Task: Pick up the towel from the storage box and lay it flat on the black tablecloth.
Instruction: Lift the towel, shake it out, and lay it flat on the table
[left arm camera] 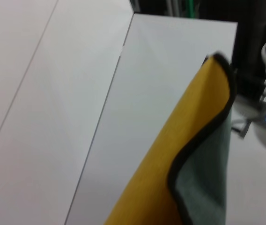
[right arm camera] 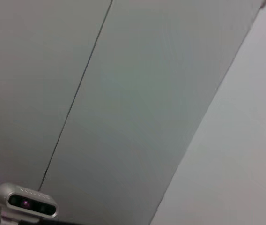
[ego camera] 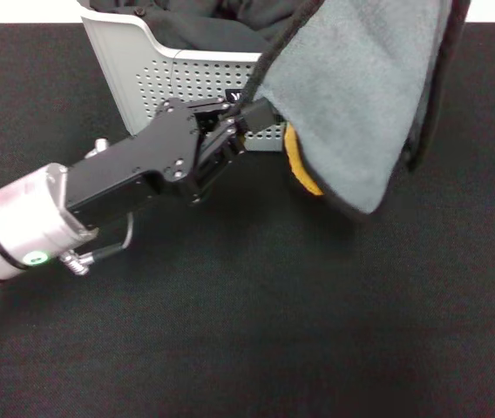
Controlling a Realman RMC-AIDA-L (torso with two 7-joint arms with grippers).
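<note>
While raised, left gripper (ego camera: 249,116) fingers clamp towel (ego camera: 352,96) edge

The right wrist view looks at broad, flat pale grey panels (right arm camera: 137,108), plain and unmarked. A thin dark seam (right arm camera: 77,93) runs slantwise across them, from one edge of the picture down toward the low corner. A lighter, whiter panel (right arm camera: 245,154) takes up the far side, meeting the grey one along a straight slanting border. In the low corner sits a small silver camera unit (right arm camera: 27,206) with dark lenses in a row, partly cut off by the edge.
</note>
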